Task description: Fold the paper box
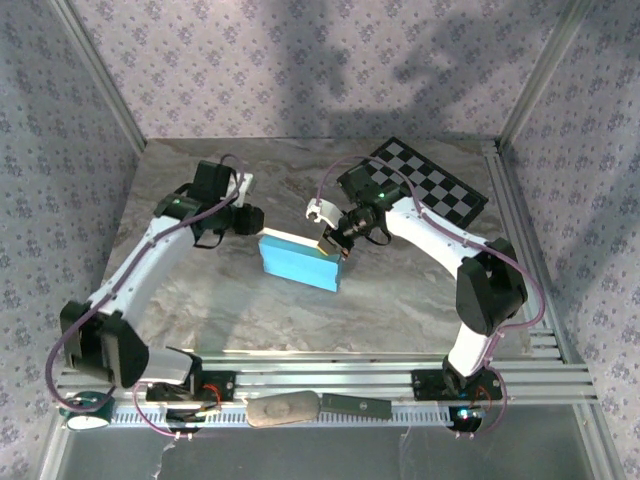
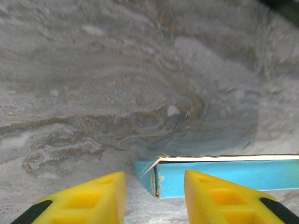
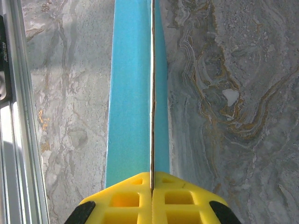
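Watching from my station, I see the turquoise-blue card paper box (image 1: 298, 262) standing upright near the middle of the grey marbled worktop (image 1: 400, 310), nearer the arms than the black-and-white checkerboard card (image 1: 430, 182). The right arm rises from its base to a high black elbow, then its white forearm slants leftward to the box's far right corner. There the right claw (image 3: 152, 179) is clenched: in its wrist view the yellow fingers (image 3: 126, 198) meet on a thin card flap of the paper box, seen edge-on and running straight away from them. The left arm leans out from the near left, forearm angled up and rightward, wrist turned toward the box's far left corner. The left claw (image 2: 155, 186) is released, its yellow fingers apart, the box's frayed corner showing in the gap; whether either finger touches it I cannot tell
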Tool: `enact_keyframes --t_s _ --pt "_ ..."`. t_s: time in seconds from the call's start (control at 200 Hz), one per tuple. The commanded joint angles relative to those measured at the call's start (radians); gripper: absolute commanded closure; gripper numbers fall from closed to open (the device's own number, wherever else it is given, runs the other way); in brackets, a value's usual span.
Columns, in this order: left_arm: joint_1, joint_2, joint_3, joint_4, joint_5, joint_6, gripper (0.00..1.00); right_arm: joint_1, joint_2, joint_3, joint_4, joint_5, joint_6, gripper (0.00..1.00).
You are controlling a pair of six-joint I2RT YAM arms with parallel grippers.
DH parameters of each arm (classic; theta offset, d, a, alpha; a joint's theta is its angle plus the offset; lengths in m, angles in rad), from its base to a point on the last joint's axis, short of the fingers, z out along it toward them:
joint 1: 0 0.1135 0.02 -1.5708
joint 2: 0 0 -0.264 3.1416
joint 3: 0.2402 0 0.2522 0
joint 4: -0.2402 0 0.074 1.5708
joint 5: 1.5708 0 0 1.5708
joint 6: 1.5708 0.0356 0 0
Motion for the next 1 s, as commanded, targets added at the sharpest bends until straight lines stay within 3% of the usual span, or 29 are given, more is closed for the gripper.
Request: enact_keyframes --t_s 0.0,0.115,0.295,0.705,0.855,0.999 --pt "0.017 0.031 0.045 -0.042 0.048 0.117 0.63 0.003 0.012 0.028 -0.032 0.006 -0.024 1.00" --pt "0.030 0.069 0.071 -0.064 0.121 0.158 0.64 0.003 0.013 0.027 -0.032 0.006 -0.025 1.00" --pt "0.029 0.079 0.054 -0.057 0.143 0.167 0.59 0.003 0.018 0.025 -0.031 0.003 -0.028 1.00" --pt "0.000 0.135 0.058 -0.060 0.088 0.160 0.56 0.006 0.015 0.016 -0.025 0.007 -0.025 1.00" --pt "-0.011 0.133 0.052 -0.048 0.091 0.145 0.61 0.008 0.014 0.016 -0.026 0.008 -0.026 1.00" --pt "-0.015 0.128 0.052 -0.056 0.084 0.133 0.73 0.009 0.015 0.016 -0.024 0.013 -0.025 1.00"
